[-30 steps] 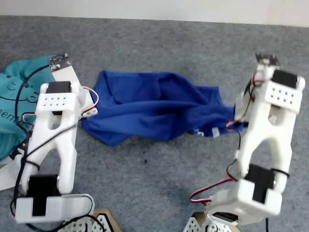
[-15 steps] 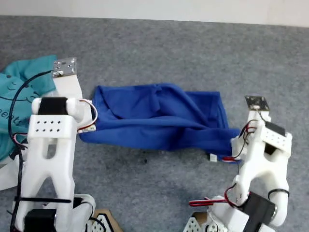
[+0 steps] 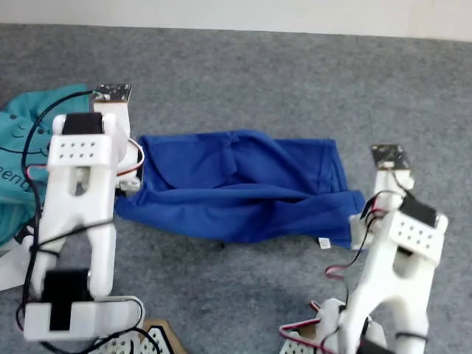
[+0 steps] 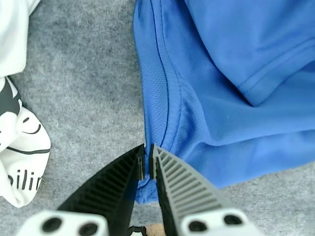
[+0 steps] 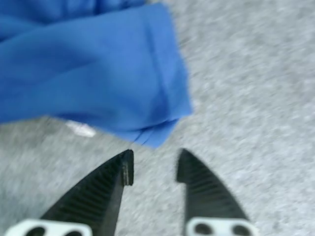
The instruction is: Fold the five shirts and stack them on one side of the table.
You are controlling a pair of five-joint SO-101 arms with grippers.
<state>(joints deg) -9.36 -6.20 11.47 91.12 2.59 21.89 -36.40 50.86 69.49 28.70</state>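
Left of the left gripper a teal shirt lies bunched, and the wrist view adds a white printed cloth just beside the jaws, which are clenched on what looks like the blue shirt's hem. The blue shirt stretches across to the right gripper, whose jaws are spread apart just short of the shirt's corner, not touching it. Everything rests on grey carpet, with a pale wall strip beyond.
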